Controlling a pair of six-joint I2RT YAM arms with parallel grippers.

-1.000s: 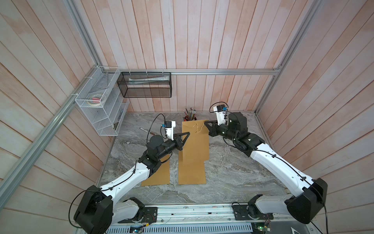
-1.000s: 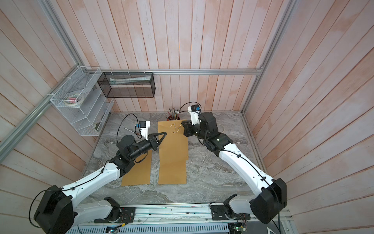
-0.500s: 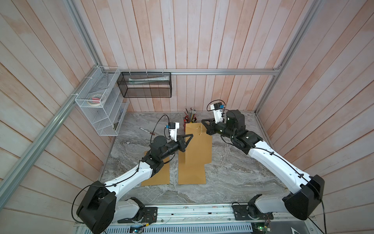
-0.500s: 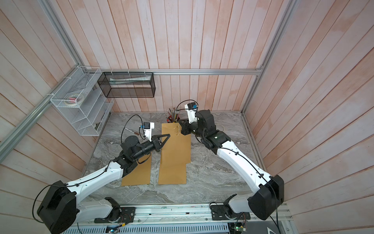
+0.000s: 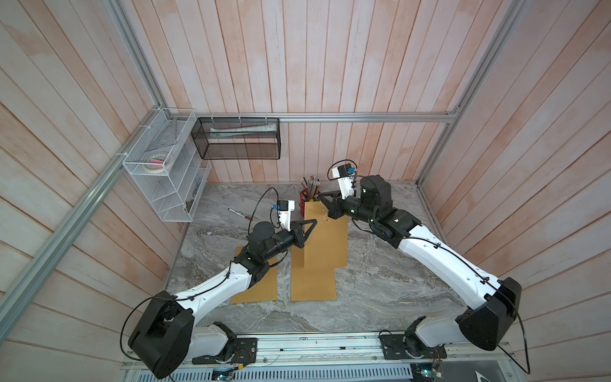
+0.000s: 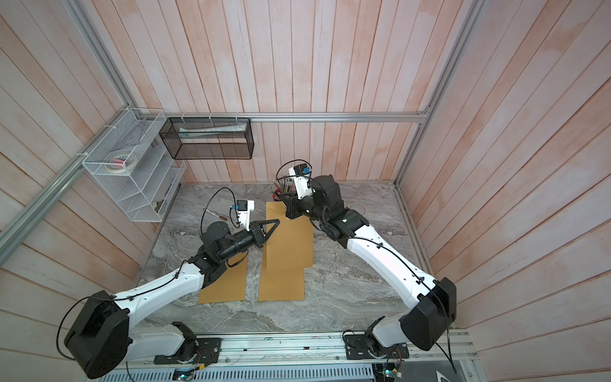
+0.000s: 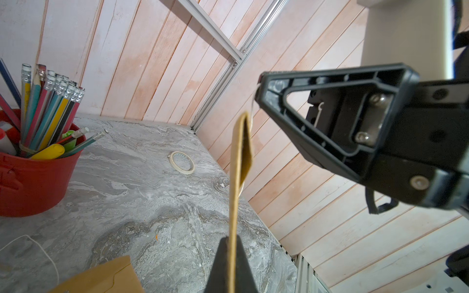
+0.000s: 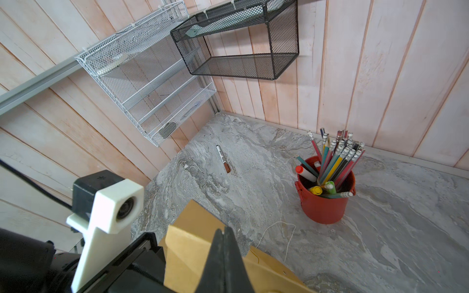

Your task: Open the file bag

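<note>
The brown file bag [image 5: 325, 244] [image 6: 291, 244] is held up above the middle of the marble table. My left gripper [image 5: 314, 222] [image 7: 231, 238] is shut on the raised bag's edge, which the left wrist view shows edge-on [image 7: 237, 177], its layers parting slightly at the top. My right gripper [image 5: 320, 197] [image 8: 224, 229] is shut at the bag's far top edge, and a thin white string runs from its tip [image 7: 258, 86] to the bag. Another brown bag lies flat on the table toward the front.
A red cup of pencils [image 5: 309, 198] [image 8: 324, 200] stands just behind the bag. A marker [image 8: 223, 159] lies at back left, a tape roll [image 7: 182, 162] at back right. Another brown envelope [image 5: 256, 287] sits under my left arm. Wire racks [image 5: 162, 172] hang on the walls.
The bag was already held up a second ago and still is. My right gripper has risen a little and shifted to the left, while my left has barely moved; both are still shut.
</note>
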